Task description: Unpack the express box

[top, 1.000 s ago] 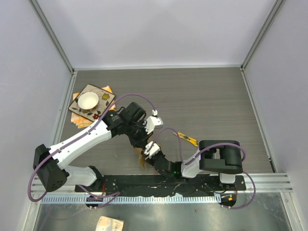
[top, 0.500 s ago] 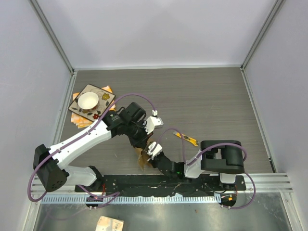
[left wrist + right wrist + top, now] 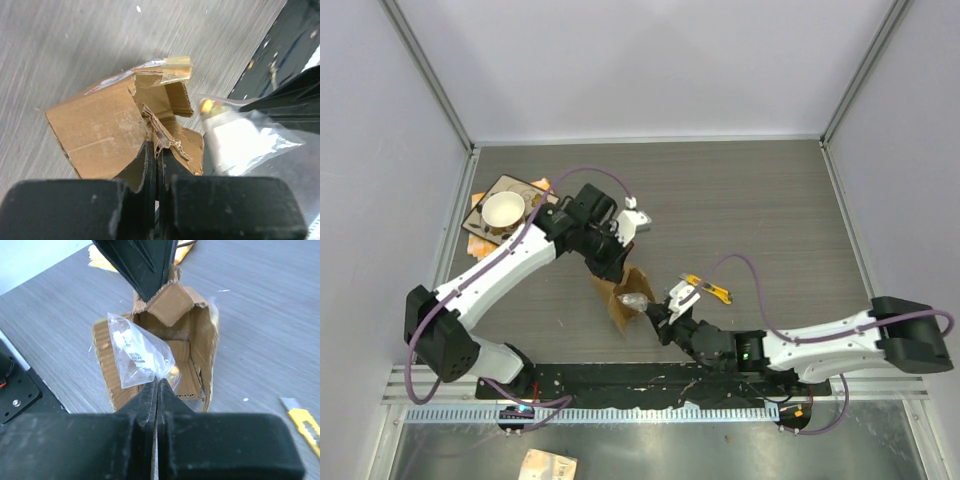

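The express box point(image 3: 623, 296) is a small brown cardboard box with torn, opened flaps, held up off the table in front of the arms. My left gripper point(image 3: 158, 150) is shut on a torn flap of the box point(image 3: 100, 135); it shows in the top view point(image 3: 620, 268) at the box's far side. My right gripper point(image 3: 158, 381) is shut on a clear plastic bag point(image 3: 137, 352) with a white item inside, held at the box's open mouth point(image 3: 172, 335). The bag also shows in the left wrist view point(image 3: 240, 137) and in the top view point(image 3: 638, 301).
A yellow utility knife point(image 3: 708, 288) lies right of the box, also in the right wrist view point(image 3: 302, 425). A flat brown-and-orange card with a white cup point(image 3: 504, 210) sits at the far left. The black rail point(image 3: 650, 378) runs along the near edge.
The right arm has stretched out and swung right, drawing the plastic bag out of the box. The left gripper and box have shifted slightly toward the far side of the table.
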Motion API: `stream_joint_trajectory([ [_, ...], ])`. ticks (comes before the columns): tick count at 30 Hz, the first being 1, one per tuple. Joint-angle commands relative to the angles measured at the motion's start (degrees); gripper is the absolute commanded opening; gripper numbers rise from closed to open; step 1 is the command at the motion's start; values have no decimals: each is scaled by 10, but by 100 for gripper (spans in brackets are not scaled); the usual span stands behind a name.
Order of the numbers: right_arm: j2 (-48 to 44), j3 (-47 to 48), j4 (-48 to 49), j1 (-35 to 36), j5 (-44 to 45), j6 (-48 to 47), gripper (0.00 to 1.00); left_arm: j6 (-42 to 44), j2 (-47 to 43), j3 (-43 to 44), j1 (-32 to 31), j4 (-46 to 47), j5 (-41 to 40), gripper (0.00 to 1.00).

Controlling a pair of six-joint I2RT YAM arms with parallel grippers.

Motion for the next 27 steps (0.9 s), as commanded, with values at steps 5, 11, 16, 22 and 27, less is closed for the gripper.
stream_joint_trajectory([
  [5, -205, 82, -421, 2, 145, 70, 1, -4, 60, 133, 81, -34, 278, 0],
  [11, -306, 140, -597, -18, 300, 131, 1, 39, 116, 135, 88, -80, 411, 0],
  [16, -309, 165, -637, -146, 256, 147, 1, 105, 195, 72, 142, -104, 433, 0],
  [22, -195, 181, -624, -311, 81, 155, 1, 158, 250, 75, 201, -120, 394, 0],
  [27, -150, 166, -541, -394, 6, 124, 1, 129, 210, 66, 202, -77, 339, 18],
])
